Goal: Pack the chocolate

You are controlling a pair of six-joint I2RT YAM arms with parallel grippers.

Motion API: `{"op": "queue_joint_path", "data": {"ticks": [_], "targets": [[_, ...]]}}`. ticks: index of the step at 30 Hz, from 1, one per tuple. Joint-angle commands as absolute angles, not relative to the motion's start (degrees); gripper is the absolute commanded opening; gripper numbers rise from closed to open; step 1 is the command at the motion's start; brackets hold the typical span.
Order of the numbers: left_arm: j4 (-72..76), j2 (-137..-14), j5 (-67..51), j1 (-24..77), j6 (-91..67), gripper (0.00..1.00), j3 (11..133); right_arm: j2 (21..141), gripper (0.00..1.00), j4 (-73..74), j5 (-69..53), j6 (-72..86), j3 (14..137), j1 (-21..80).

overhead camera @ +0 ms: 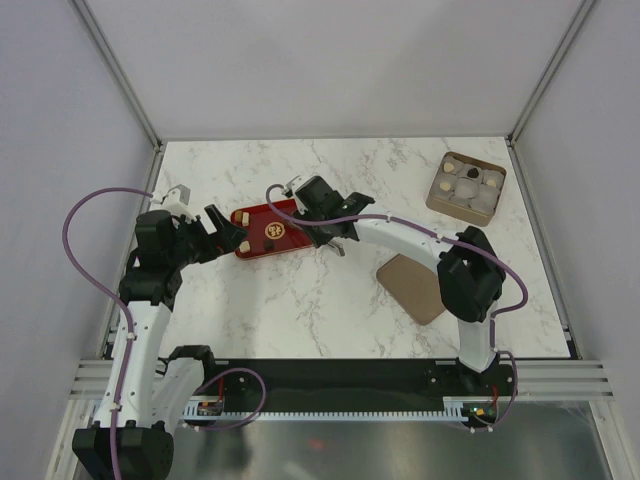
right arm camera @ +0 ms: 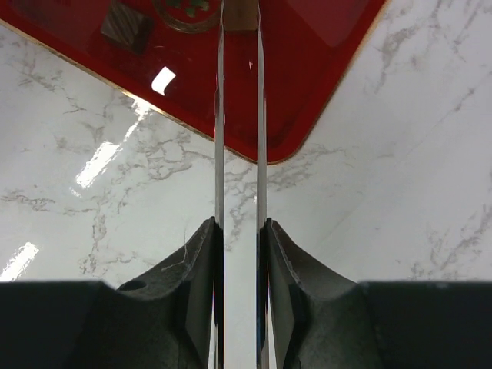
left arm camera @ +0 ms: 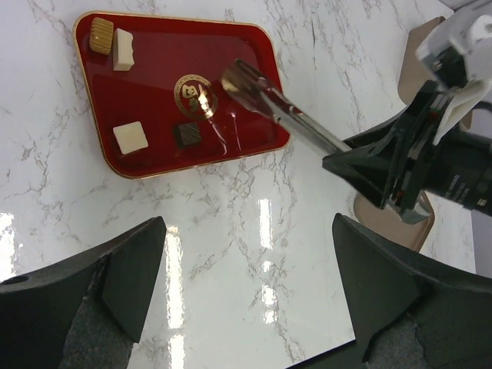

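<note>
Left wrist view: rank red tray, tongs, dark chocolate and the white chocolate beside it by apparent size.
1. Red tray.
2. Tongs.
3. White chocolate and dark chocolate: nearly alike, the white perhaps slightly larger.

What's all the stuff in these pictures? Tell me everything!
table: one, white marble, under everything
red tray: one, red with a gold rim, left of the table's middle
tin: one, dull gold, far right of the table, lined with white paper cups
chocolate: four pieces on the red tray, two white, one dark brown, one tan; more in the tin, too small to count
lid: one, brown, flat on the table by the right arm
tongs: one pair, shiny metal, tips over the red tray
left gripper: one, black, open, empty, beside the red tray
right gripper: one, black, shut on the tongs
</note>
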State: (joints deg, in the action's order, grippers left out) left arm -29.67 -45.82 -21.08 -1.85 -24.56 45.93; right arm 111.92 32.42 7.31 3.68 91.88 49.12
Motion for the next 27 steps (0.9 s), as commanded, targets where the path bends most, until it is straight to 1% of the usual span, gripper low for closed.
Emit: {"op": "queue_joint_path", "data": {"ticks": [1,14,20,22,25,27], "targets": [[-28.48,-45.88,-21.88,-1.76,-22.76,0.97,46.14,106.0,0.33,34.01,7.82,5.44,95.01,44.05],[-28.48,-46.32,-23.29,-1.85,-22.85,0.97,46.14,95.72,0.32,39.19,9.05,7.21,94.31,23.22],[-28.39,-46.84,-24.08,-1.76,-23.03,0.97,46.14,93.78,0.31,41.13,11.51,9.84,93.34,12.32],[-28.39,-47.2,-24.52,-1.76,-23.03,0.97,46.32,93.26,0.31,41.4,10.64,10.98,92.47,8.55],[-28.39,-47.2,-24.7,-1.76,-23.03,0.97,46.23,92.46,0.31,41.48,9.84,11.69,91.76,4.67],[-28.39,-47.37,-24.7,-1.67,-23.03,0.97,46.14,92.2,0.31,41.92,12.3,11.87,91.06,3.35]]}}
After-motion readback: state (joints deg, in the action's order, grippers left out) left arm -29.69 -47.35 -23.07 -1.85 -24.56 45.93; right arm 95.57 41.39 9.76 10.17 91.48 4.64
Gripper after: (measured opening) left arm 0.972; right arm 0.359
